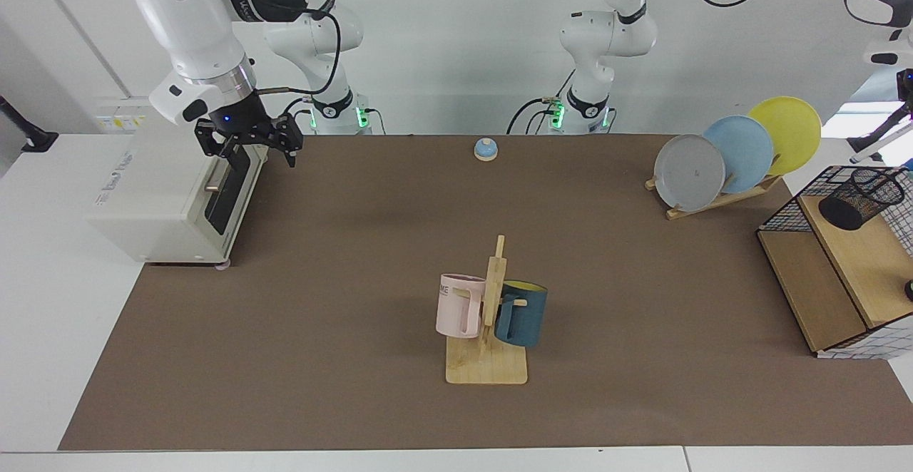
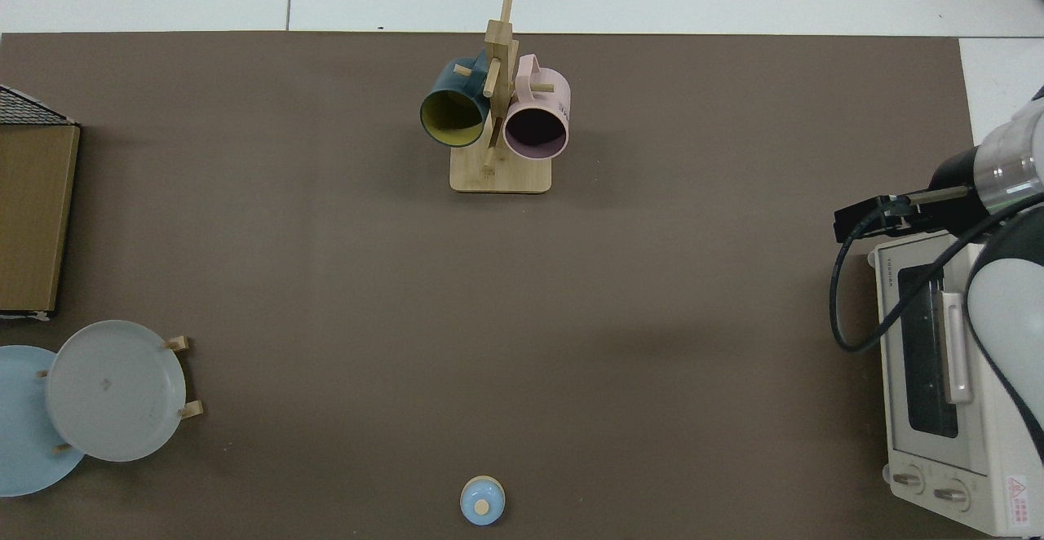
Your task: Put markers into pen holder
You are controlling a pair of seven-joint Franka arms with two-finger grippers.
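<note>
Marker in the air: my left gripper [image 1: 904, 112], half cut off at the facing view's edge, is carrying the slim white-barrelled marker with the dark tip [image 1: 876, 142] on a slant. Its jaws are apparently closed on the upper barrel, though the clamp itself is out of sight. The marker is hanging just above and behind the small black wire-mesh pen holder [image 1: 859, 197], which is standing on the upper wooden shelf of the black wire-grid basket [image 1: 793, 199], near the shelf's far edge. I am judging the marker light, stiff and smooth, so prone to pivoting; a mid-barrel hold is suiting it best. My right gripper [image 1: 246, 140] is waiting, jaws wide, over the white toaster oven [image 1: 153, 201] at the surface's far corner.
</note>
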